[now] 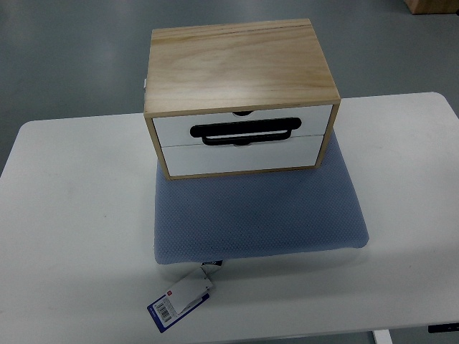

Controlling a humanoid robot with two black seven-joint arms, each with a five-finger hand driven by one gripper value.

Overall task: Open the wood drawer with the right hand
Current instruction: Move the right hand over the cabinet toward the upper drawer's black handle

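A light wood drawer box (237, 64) stands on a blue cushion at the back middle of the white table. Its front faces me with two white drawer fronts, an upper one (179, 127) and a lower one (237, 158). Both look pushed in flush. A black bar handle (244, 134) runs across the seam between them. No robot hand or arm shows anywhere in the picture.
The blue-grey cushion (258, 215) lies under the box and reaches toward me. A white and blue paper tag (179, 299) hangs from its near edge. The white table (72, 215) spans the view, with grey floor (72, 50) beyond it.
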